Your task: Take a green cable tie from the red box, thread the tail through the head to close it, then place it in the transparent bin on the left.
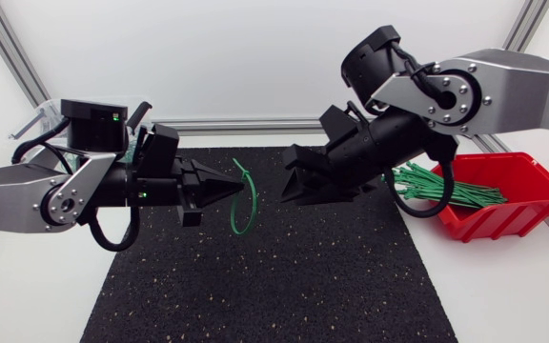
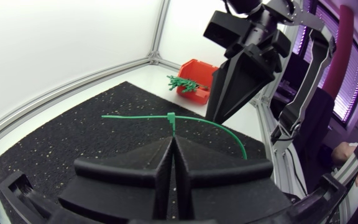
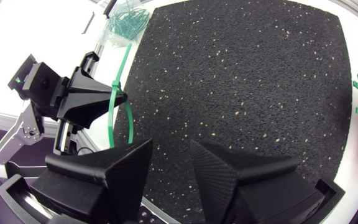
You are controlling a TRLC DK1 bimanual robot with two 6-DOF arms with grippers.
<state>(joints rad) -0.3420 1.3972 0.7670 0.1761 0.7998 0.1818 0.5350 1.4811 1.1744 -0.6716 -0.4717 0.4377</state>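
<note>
You have one white worktop (image 1: 27,286) with one black speckled mat (image 1: 284,276) laid across its middle. Your two arms come in above the mat: the left arm (image 1: 27,195) from its side, the right arm (image 1: 513,86) from the other, and their tips face each other over the middle of the mat.

One red box (image 1: 503,217) sits on the worktop at the right of the mat, under your right arm, with a heap of green ties (image 1: 446,186) in it, too many to count. One transparent bin (image 1: 34,122) stands at the far left corner behind your left arm, and it holds a small tangle of green ties (image 3: 126,18) of its own.

Your left claw (image 1: 234,189) is pressed closed, its two fingers pinching one green cable tie (image 2: 171,119) at the head. The tie hangs in the air above the mat as a closed loop, with its tail sticking out past the head.

Your right claw (image 3: 171,148) stands with its fingers spread and nothing between them, near the loop but apart from it
</note>
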